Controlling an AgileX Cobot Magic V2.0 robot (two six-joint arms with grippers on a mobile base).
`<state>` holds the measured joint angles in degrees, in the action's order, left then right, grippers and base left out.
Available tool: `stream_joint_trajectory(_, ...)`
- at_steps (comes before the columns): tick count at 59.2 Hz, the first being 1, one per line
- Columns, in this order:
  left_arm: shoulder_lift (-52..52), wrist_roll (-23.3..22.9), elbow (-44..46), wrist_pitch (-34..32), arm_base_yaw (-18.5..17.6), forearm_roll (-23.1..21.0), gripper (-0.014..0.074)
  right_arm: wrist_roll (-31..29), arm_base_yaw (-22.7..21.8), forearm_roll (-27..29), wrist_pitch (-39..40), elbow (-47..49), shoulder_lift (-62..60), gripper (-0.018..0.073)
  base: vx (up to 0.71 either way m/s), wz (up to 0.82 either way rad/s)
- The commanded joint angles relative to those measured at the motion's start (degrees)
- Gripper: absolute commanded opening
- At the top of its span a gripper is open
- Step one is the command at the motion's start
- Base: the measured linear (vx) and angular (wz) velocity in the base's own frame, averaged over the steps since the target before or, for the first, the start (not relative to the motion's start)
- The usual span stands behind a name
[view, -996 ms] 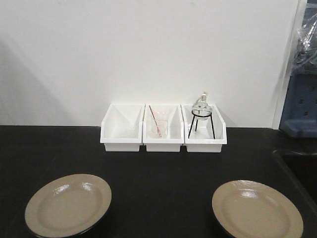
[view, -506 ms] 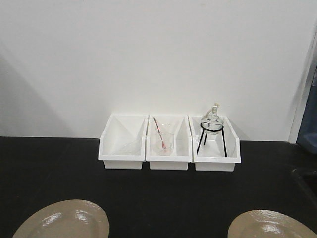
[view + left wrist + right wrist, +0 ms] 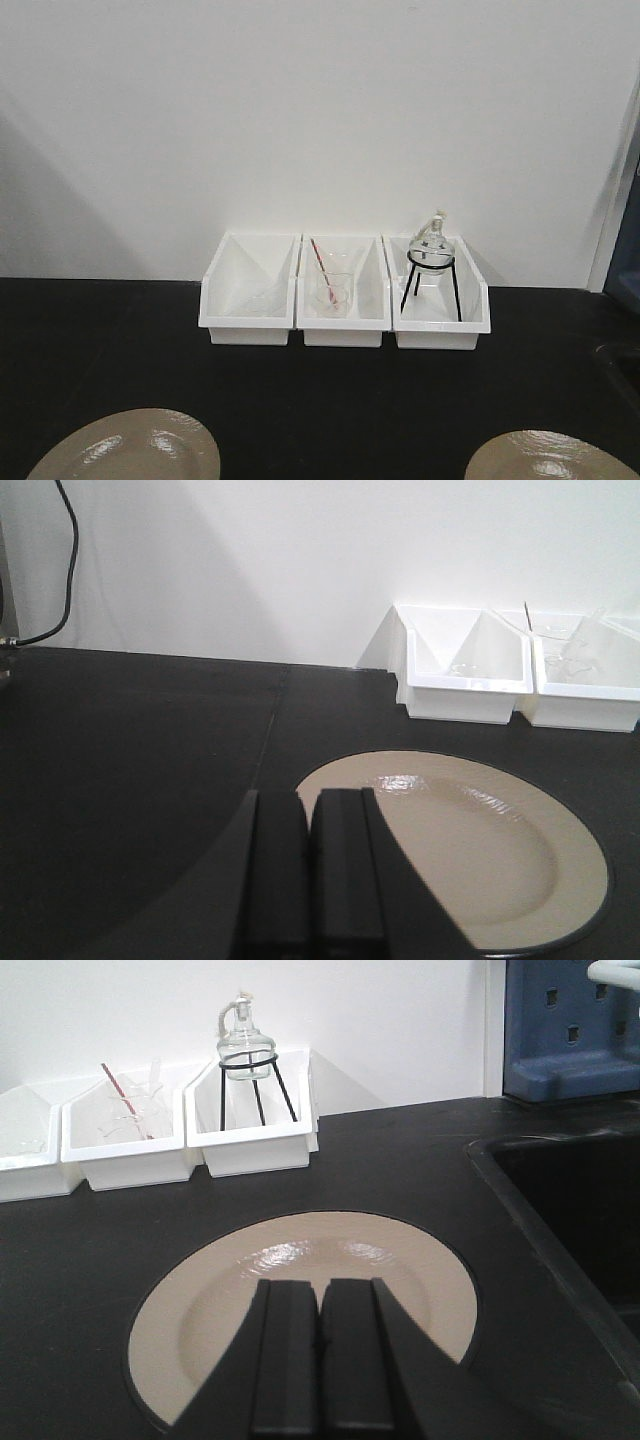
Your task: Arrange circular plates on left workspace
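Front-facing view: middle bin [image 3: 343, 335] holds beaker [image 3: 332, 292], right bin [image 3: 442, 336] perhaps flask [image 3: 430, 243]; left hand [image 3: 308, 800], right hand [image 3: 320, 1290] closed.

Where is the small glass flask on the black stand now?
In the front view, the glass flask stands in the rightmost white bin, beside the middle bin holding a beaker.

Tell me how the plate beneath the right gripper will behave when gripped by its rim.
The right plate looks rigid, probably ceramic: breakable if dropped. Its glossy glaze may slip when gripped. Lying flat on the countertop, its rim likely offers little purchase.
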<state>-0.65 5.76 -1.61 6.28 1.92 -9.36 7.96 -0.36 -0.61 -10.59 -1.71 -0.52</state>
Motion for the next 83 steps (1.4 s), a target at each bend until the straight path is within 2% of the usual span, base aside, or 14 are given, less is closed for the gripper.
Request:
stream_joint_trajectory(1,-0.8,-0.5,-0.7,-4.9,-0.2,-0.2,0.0002,-0.3,0.1,-0.6,4.6,-0.3,-1.0,0.0,0.0,0.0)
stream_joint_trajectory(21,-0.8,-0.5,-0.7,-5.0,-0.2,-0.2,0.0002,-0.3,0.1,-0.6,5.4,-0.3,-1.0,0.0,0.0,0.0)
stream_joint_trajectory(27,-0.8,-0.5,-0.7,-5.2,-0.2,-0.2,0.0002,-0.3,0.1,-0.6,8.1,-0.3,-1.0,0.0,0.0,0.0)
stream_joint_trajectory(31,-0.8,-0.5,-0.5,-8.0,-0.2,-0.2,0.0002,-0.3,0.1,-0.6,11.7,-0.3,-1.0,0.0,0.0,0.0)
stream_joint_trajectory(36,-0.8,-3.1,0.2,-12.2,-0.2,-2.9,0.0002,-0.3,0.1,-0.6,15.1,0.4,-1.0,0.0,0.0,0.0)
stream_joint_trajectory(40,-0.8,-5.8,1.0,-14.7,-0.2,-6.1,0.0002,-0.3,0.1,-0.6,15.1,2.5,-1.0,0.0,0.0,0.0)
stream_joint_trajectory(45,-0.8,-8.0,3.9,-14.4,-0.2,-8.8,0.0002,-0.4,0.1,-0.6,15.1,7.2,-0.8,0.0,0.0,0.0)
stream_joint_trajectory(51,-0.6,-7.8,9.2,-12.3,-0.2,-7.8,0.0002,-0.6,0.1,-0.6,15.0,14.2,0.7,0.0,0.0,0.0)
stream_joint_trajectory(56,0.7,-6.8,14.1,-12.0,-0.2,-5.4,0.0002,-1.2,0.1,-0.6,14.7,20.0,4.5,0.0,0.0,0.0)
stream_joint_trajectory(65,9.2,-6.9,22.9,-11.4,-0.2,-1.8,0.0002,-1.5,0.1,-1.0,12.8,30.1,15.0,0.0,0.0,0.0)
stream_joint_trajectory(83,34.5,-5.4,38.6,-3.2,-0.2,-1.6,0.0002,-3.0,0.1,-1.0,1.6,46.2,39.5,0.0,0.0,0.0)
